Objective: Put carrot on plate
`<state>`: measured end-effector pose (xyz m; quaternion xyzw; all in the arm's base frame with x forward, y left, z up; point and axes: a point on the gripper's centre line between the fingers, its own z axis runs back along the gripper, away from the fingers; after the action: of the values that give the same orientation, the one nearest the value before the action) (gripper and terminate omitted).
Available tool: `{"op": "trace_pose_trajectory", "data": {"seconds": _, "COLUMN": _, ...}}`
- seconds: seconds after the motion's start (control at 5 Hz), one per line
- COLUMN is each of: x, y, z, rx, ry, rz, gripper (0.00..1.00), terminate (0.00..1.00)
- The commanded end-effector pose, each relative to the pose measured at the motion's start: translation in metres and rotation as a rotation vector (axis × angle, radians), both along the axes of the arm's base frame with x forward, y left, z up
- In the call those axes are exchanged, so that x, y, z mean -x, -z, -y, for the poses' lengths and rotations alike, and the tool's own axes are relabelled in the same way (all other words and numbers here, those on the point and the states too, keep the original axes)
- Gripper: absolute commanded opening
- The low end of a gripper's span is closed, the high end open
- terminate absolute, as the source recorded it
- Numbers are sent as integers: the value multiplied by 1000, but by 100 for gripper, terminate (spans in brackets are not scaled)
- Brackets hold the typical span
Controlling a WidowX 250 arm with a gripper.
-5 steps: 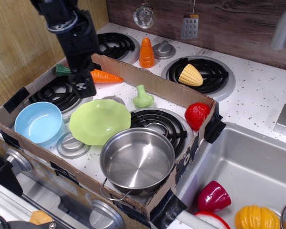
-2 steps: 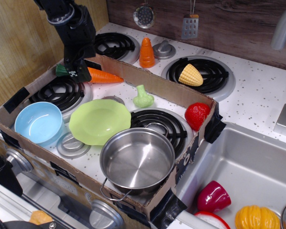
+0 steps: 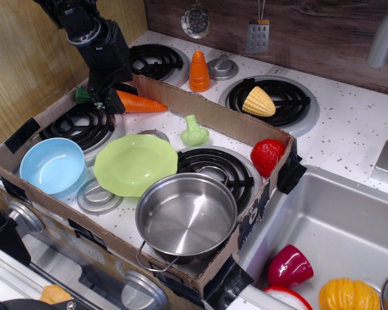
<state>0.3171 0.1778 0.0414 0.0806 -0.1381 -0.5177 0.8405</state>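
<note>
The carrot [image 3: 141, 103] is long and orange with a dark green stem end. It lies at the back left of the cardboard box, across the edge of a burner. My gripper [image 3: 108, 98] is down over the carrot's stem end, with its black fingers on either side of it. The jaws look open and the carrot still rests on the stove. The lime-green plate [image 3: 134, 165] with the wavy rim sits empty in the middle of the box, in front of the carrot.
A light blue bowl [image 3: 52, 166] stands left of the plate and a steel pot [image 3: 186, 216] at its front right. A green vegetable [image 3: 194, 131] and a red strawberry [image 3: 267, 156] lie in the box. The cardboard wall [image 3: 213, 113] runs behind the carrot. A stubby orange cone [image 3: 198, 71] and corn [image 3: 258, 101] lie beyond it.
My gripper has moved from in front of the carrot back and up-left onto its stem end. The carrot has hardly moved.
</note>
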Motion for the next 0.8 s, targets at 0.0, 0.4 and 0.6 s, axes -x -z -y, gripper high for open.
{"op": "trace_pose_trajectory", "data": {"seconds": 0.0, "x": -18, "y": 0, "z": -14, "rx": -53, "ry": 11, "rz": 34, "gripper": 100, "terminate": 0}}
{"op": "trace_pose_trajectory", "data": {"seconds": 0.4, "x": -26, "y": 4, "z": -7, "rx": -64, "ry": 29, "rz": 2, "gripper": 0, "terminate": 0}}
{"op": "trace_pose_trajectory", "data": {"seconds": 0.6, "x": -22, "y": -6, "z": 2, "rx": -91, "ry": 18, "rz": -28, "gripper": 0, "terminate": 0}}
